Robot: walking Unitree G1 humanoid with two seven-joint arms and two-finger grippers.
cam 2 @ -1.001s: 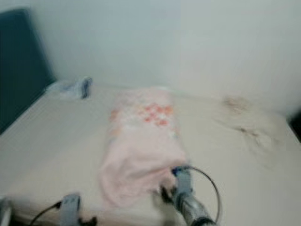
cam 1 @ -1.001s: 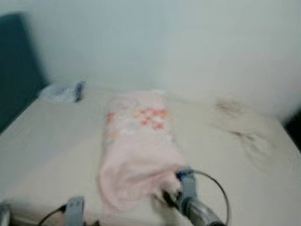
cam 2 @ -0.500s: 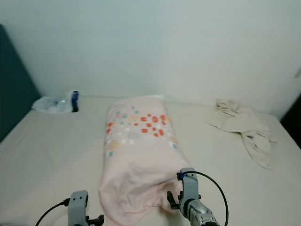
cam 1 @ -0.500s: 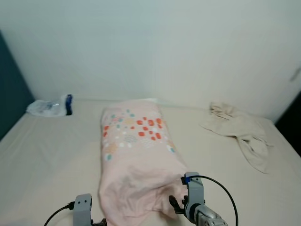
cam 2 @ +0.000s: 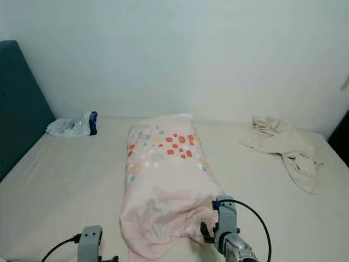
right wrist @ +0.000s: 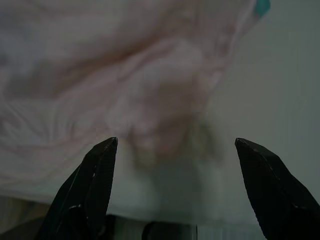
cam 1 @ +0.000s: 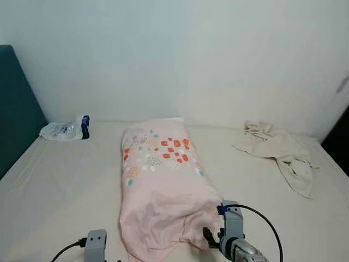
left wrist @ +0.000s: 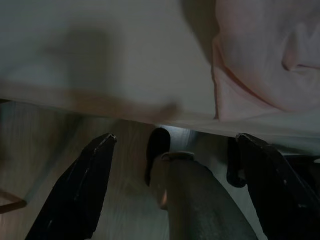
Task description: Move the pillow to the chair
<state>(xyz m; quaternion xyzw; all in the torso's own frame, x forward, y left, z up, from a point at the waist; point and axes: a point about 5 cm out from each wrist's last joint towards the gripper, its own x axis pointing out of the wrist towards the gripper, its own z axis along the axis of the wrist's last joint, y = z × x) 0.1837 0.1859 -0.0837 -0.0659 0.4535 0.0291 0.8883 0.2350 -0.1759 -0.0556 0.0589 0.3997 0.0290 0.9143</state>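
While my arms sit low at the bottom edge of the frame, my right hand has its two black fingers spread wide, aimed at the crumpled near end of the pillow without touching it. My left hand is also spread wide, hanging at the edge of the bed just beside the pillow's near corner. Above them, the pink pillow lies lengthwise in the middle of the frame, its dotted patch toward the wall. Farther up, a beige cloth lies at centre right, and a clear plastic bag sits at upper left beside a dark teal headboard.
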